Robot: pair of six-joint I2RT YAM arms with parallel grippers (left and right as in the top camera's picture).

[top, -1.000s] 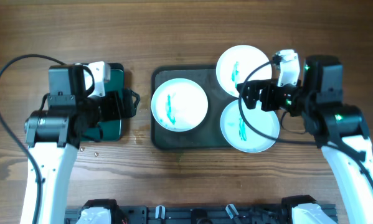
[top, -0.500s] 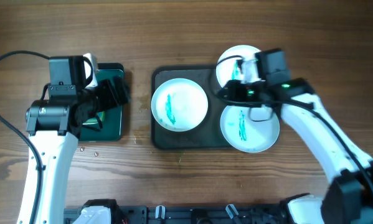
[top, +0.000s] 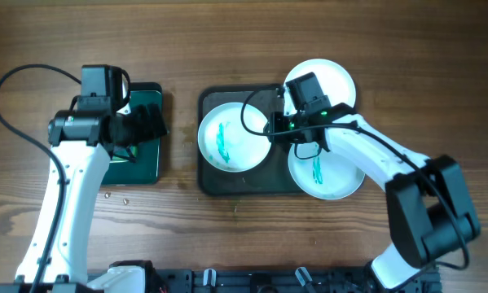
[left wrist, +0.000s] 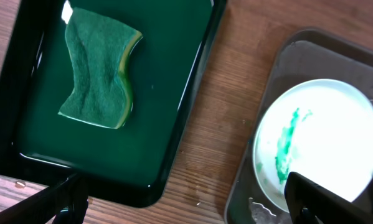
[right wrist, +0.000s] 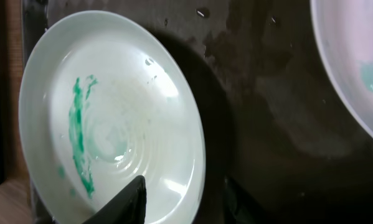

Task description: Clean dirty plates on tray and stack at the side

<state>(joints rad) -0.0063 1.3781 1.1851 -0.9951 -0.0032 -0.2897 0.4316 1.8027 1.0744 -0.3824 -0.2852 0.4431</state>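
Narrowed jaws of the right gripper [right wrist: 185, 186] straddle the right rim of the left plate [top: 231, 137], with one finger [right wrist: 127, 202] over the plate's inside and the other outside the rim. Whether they pinch it or only bracket it cannot be told. This plate lies flat at the left end of the grey tray [top: 252, 183], with a teal-green smear [right wrist: 79, 134] streaked down its middle.

It is one of three round white plates of like size. The near right plate [top: 341, 175] sits at the tray's near right end, carries its own teal streak and reaches just past the tray's near edge. The far right plate [top: 333, 77] lies over the tray's far right corner and juts beyond the far edge. The right arm crosses its left part, so its middle is partly hidden. The one grey tray is dark, with rounded corners, a raised rim and wet-looking blotches.

To the left, across a strip of bare wood, one smaller dark green tray [left wrist: 174, 74] holds one green sponge [left wrist: 99, 74] with a yellowish edge, lying flat. The left gripper [left wrist: 186, 208] hangs over this tray, jaws spread wide with nothing between them.

Two white arms with black joints each trail a black cable. The table [top: 244, 32] is brown wood with clear grain and shows in every view. A few small specks [top: 113, 195] lie near the green tray. A black frame [top: 252, 281] runs along the near edge.
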